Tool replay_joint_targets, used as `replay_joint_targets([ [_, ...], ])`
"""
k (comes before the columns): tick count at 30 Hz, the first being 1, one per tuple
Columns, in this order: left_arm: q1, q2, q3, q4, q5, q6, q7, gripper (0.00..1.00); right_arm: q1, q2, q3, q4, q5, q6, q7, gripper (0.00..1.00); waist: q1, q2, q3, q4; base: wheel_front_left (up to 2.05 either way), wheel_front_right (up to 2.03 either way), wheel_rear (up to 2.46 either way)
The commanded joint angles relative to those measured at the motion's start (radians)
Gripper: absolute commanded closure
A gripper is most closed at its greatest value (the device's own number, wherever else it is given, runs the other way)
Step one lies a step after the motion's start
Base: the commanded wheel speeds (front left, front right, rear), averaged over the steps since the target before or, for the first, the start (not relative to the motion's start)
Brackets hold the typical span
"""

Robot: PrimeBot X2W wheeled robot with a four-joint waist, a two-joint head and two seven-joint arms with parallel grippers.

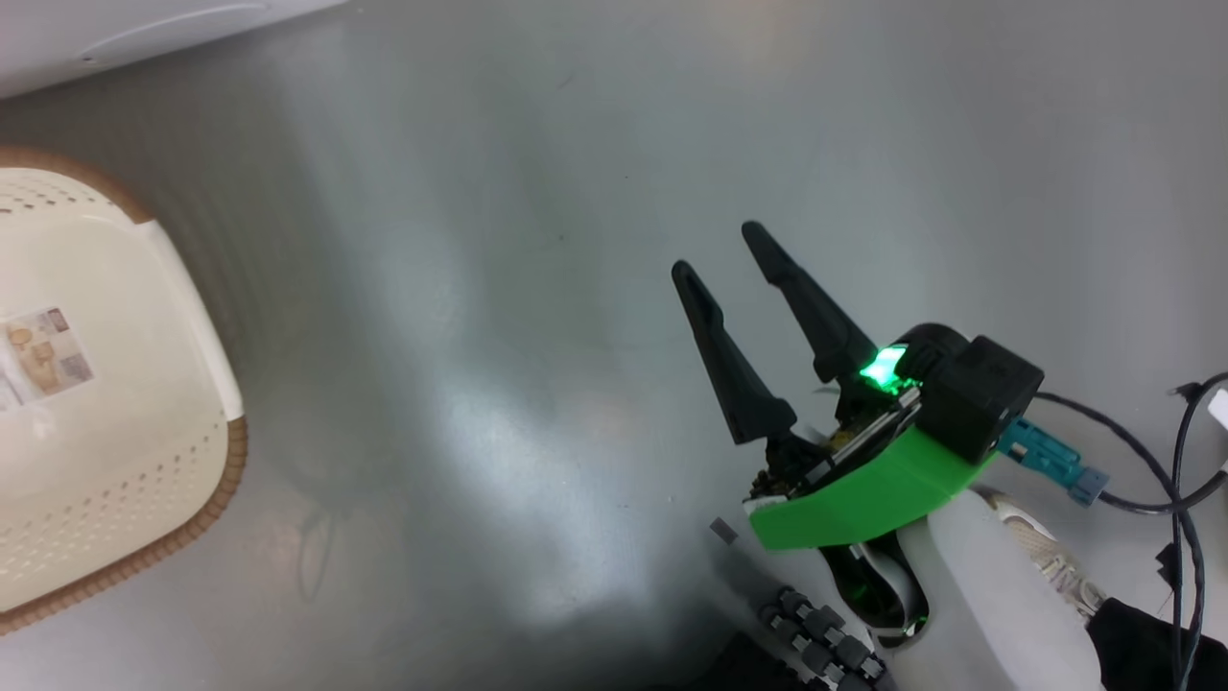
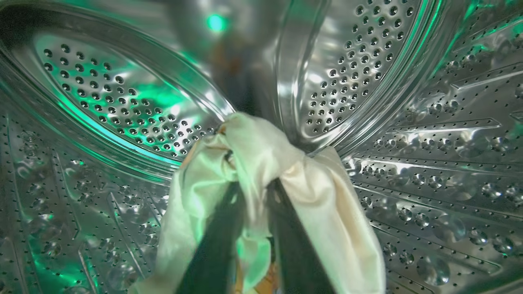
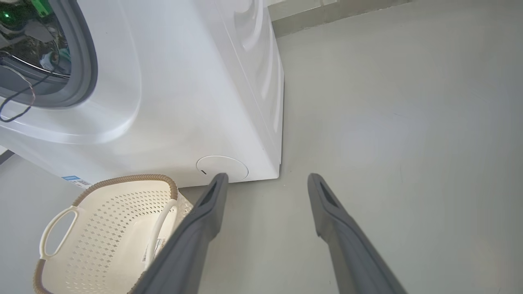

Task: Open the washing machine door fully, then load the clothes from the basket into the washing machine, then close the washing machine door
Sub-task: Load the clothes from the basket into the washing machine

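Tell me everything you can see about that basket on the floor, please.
The basket is a small cream plastic tub with rounded corners. Its sides are pierced by rows of small holes, and it has a brown woven-look rim and two white loop handles. A printed label lies on its bare bottom. It stands upright on the grey floor, close in front of the white washer.

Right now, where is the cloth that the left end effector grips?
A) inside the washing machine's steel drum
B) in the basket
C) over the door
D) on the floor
A: the left end effector is shut on the pale garment, with the perforated steel drum all around it.
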Motion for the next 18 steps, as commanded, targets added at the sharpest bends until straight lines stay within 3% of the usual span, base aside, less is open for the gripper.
replay_joint_targets([
  [1,-0.022,0.024,0.002,-0.021,0.002,-0.008,0.007,0.00,0.017,0.001,0.013,-0.017,0.000,0.002,-0.012,0.00,0.0000,0.0000,-0.005,0.009,0.00,0.00,0.00],
  [11,0.124,0.017,0.003,-0.071,-0.046,-0.006,-0.012,0.00,0.029,0.001,-0.028,-0.004,-0.036,0.002,-0.012,0.00,0.0000,0.0000,-0.060,0.080,0.00,0.00,0.00],
  [18,0.382,0.009,0.063,-0.230,-0.128,0.072,-0.119,0.00,0.054,0.001,-0.066,0.012,-0.074,0.002,-0.012,0.00,0.0000,0.0000,-0.128,0.140,0.00,0.00,0.00],
])
